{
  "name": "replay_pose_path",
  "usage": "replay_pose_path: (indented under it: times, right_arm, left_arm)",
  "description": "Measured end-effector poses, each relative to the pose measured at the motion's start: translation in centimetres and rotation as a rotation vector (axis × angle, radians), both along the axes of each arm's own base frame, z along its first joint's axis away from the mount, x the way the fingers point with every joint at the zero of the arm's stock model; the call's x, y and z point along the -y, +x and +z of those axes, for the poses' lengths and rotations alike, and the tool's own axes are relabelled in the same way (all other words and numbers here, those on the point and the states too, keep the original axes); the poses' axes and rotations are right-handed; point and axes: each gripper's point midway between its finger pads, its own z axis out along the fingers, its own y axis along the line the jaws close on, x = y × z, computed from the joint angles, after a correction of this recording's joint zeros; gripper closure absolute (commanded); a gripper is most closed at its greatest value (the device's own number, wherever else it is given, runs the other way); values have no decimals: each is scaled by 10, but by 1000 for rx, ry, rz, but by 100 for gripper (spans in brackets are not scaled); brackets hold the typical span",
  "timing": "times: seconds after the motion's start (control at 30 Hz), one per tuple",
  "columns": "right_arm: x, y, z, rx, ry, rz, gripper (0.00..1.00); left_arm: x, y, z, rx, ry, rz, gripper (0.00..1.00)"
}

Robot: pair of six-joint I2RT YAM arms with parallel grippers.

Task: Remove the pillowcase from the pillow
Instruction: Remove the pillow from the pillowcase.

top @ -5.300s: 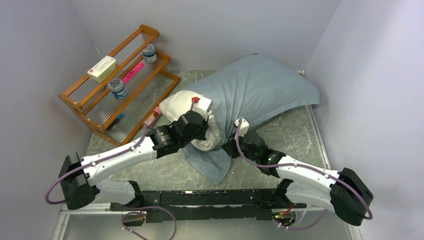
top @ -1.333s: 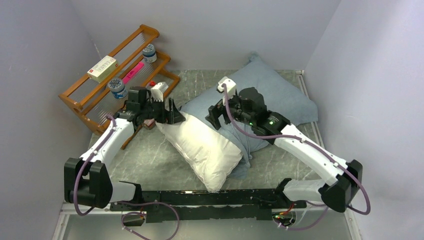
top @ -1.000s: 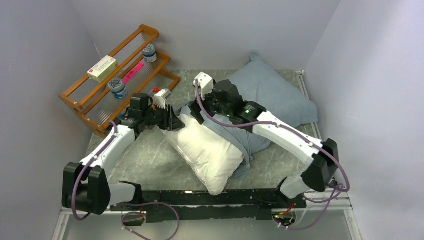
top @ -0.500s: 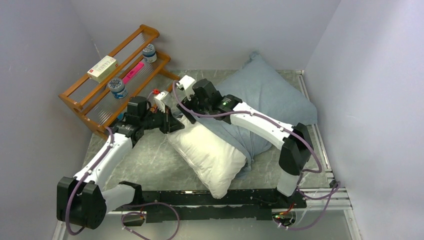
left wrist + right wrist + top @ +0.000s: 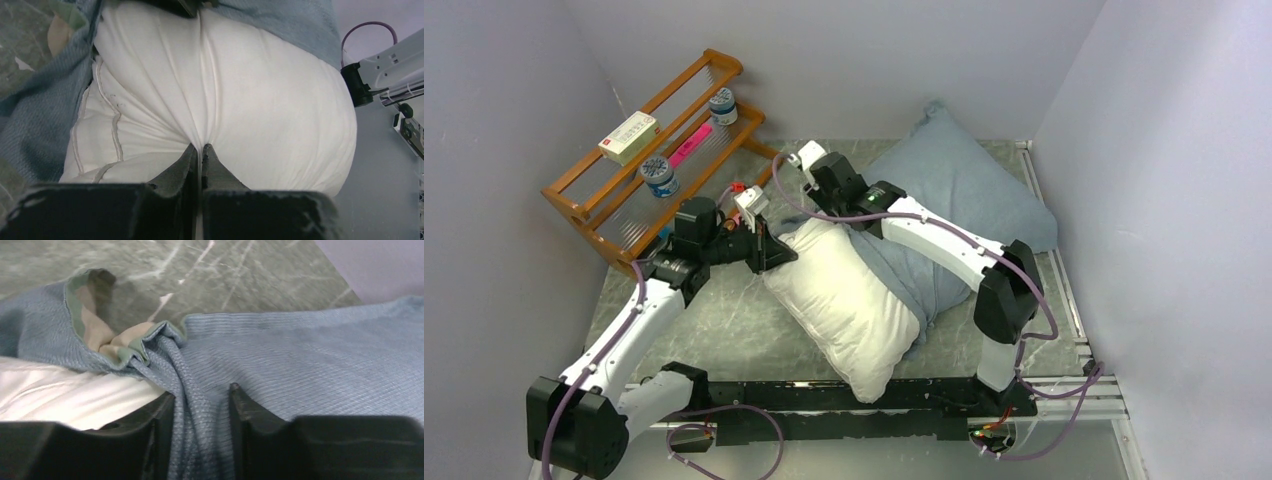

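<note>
The white pillow (image 5: 849,300) lies slantwise mid-table, its near half bare. The blue-grey pillowcase (image 5: 969,190) covers its far right part and bunches beside it. My left gripper (image 5: 782,257) is shut on a pinch of the pillow's cloth at its left corner; the left wrist view shows this pinch (image 5: 201,147) on the pillow (image 5: 260,90). My right gripper (image 5: 816,207) is at the pillowcase's open edge, its jaws closing on a thick fold (image 5: 200,390) of the pillowcase (image 5: 310,355). The case's beige-and-green inner face (image 5: 107,340) shows at the edge, with the pillow (image 5: 60,395) below left.
A wooden two-tier rack (image 5: 614,215) stands at the back left, holding a box (image 5: 629,137), two jars and a pink item. Grey walls close in on the left, back and right. The marble tabletop (image 5: 714,320) shows left of the pillow.
My right gripper has moved back and up to the pillowcase's open edge by the pillow's far corner. My left gripper kept hold of the pillow and shifted slightly left.
</note>
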Motion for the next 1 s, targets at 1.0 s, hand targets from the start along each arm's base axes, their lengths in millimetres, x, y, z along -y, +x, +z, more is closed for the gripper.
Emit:
replay_pose_path:
  times: [1.0]
  right_arm:
    - [90, 51, -1, -12, 144, -252, 100]
  left_arm:
    - [-23, 39, 0, -11, 146, 263, 95]
